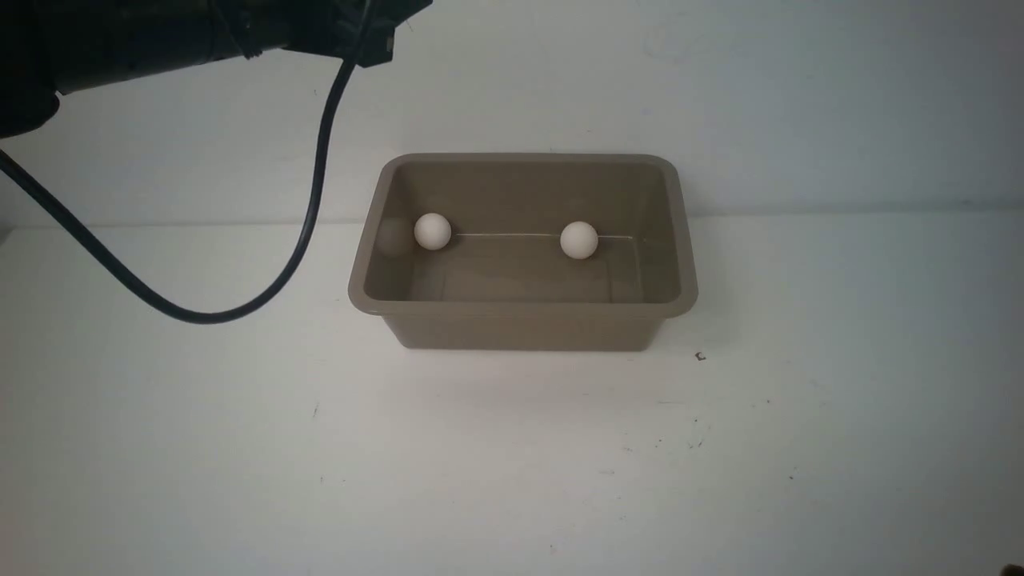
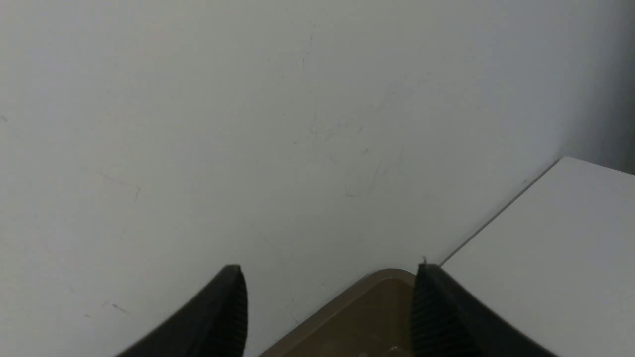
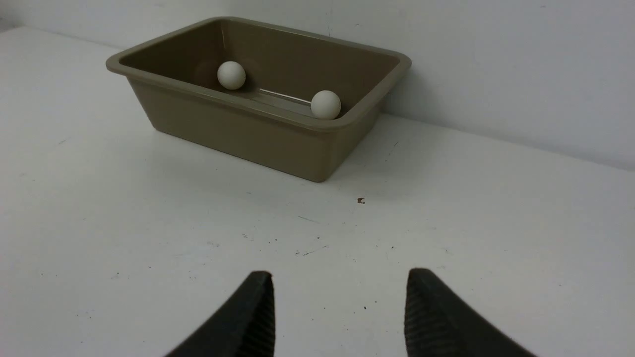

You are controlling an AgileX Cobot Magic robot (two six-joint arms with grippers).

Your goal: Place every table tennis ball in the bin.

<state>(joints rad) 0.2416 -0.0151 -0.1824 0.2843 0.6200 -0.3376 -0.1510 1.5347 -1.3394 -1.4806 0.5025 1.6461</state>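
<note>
On the near side of the bin (image 1: 524, 308), well short of its front wall, you have the right gripper (image 3: 340, 277) hanging over the bare table (image 1: 512, 464). Its two dark ribbed fingers (image 3: 253, 317) stand wide apart with nothing between them. Just off the bin's front right corner, note one small dark speck (image 1: 700, 356) on the table top, apart from the tub. The bin sits upright, long side toward you, its back rim close to the wall (image 1: 720, 80). Both balls are inside it, resting on the floor along the foot of the back wall. The left ball (image 1: 433, 231) lies near the bin's left wall, where a dim reflection of it shows in the glossy plastic. The right ball (image 1: 578, 240) lies a little right of the bin's middle, well apart from the first. Neither ball touches a gripper. Above and to the left of the bin, the left arm (image 1: 144, 40) reaches in high, and a black cable (image 1: 312, 200) sags from it in a loop beside the bin's left side. The left gripper (image 2: 330, 267) is over a rounded corner of the bin and faces the wall, fingers spread wide and empty; which corner it is, you cannot tell from the wrist view.
</note>
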